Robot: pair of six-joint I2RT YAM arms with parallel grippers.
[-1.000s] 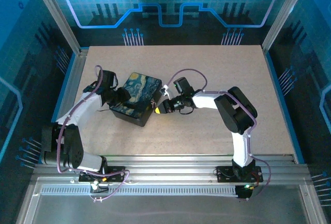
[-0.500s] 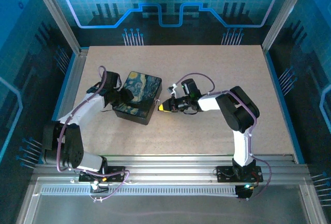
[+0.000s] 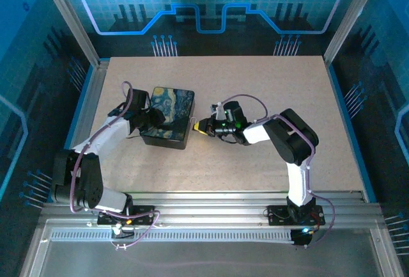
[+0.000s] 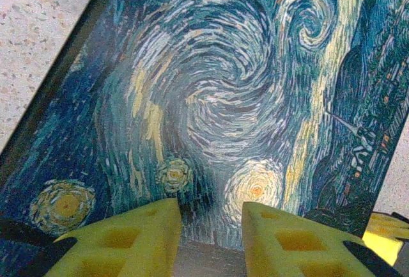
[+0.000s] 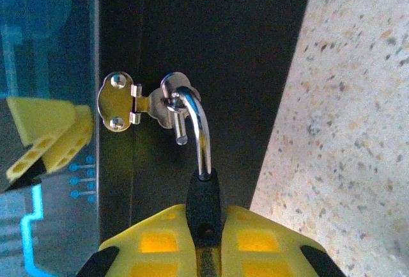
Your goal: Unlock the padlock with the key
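Note:
My right gripper [image 5: 204, 214] is shut on the padlock [image 5: 204, 203], a small dark body pinched between the yellow pads. Its silvery shackle [image 5: 199, 130] curves up through the metal hasp [image 5: 118, 101] on the black box's side; the shackle's short end hangs free of the body. From above, the right gripper [image 3: 202, 125] is at the box's right side. My left gripper [image 4: 211, 216] stands open at the near edge of the swirly painted lid [image 4: 217, 85], on the box's left side [image 3: 148, 118]. The key is out of view.
The black box with the painted lid [image 3: 169, 107] sits left of centre on the speckled table [image 3: 268, 85]. The left gripper's yellow fingers [image 5: 51, 130] show beyond the box in the right wrist view. Metal frame rails line the table's edges.
The box has turned and now sits squarer to the table. The right gripper has shifted slightly with the padlock, and the left gripper has barely moved.

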